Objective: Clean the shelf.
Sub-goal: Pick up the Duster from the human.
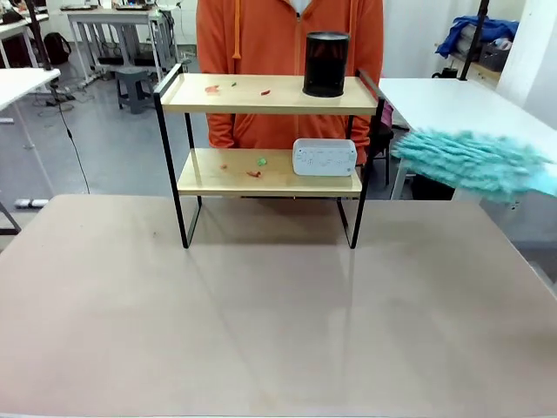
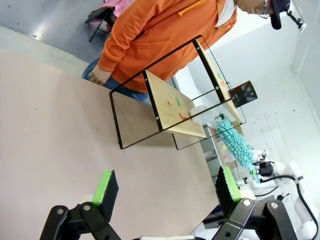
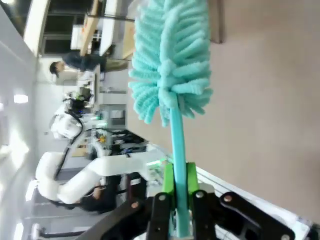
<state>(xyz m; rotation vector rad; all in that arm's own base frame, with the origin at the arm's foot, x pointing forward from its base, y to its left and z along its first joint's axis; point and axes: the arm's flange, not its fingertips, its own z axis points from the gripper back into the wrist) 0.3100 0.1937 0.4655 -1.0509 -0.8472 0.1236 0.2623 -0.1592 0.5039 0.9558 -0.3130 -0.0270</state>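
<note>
Right gripper is clenched on the thin teal handle of a duster, the green pads pressing the stem from both sides while the fluffy teal head stands up beyond them over the tan table. From the front, that duster comes in from the right, blurred, its head in the air just beside the right end of the shelf, about level with the lower tier and apart from the frame. Left gripper is released, its two green pads spread wide with nothing between them, held above the table and looking towards the shelf from its side. The shelf stands on its four black legs at the far middle of the table. On its top board sit a black cylinder towards the right and a few red and green scraps towards the left. On the lower board lie a pale grey box at the right and more small scraps left of it. Directly behind the shelf a person in an orange hoodie stands at the table's far edge.
</note>
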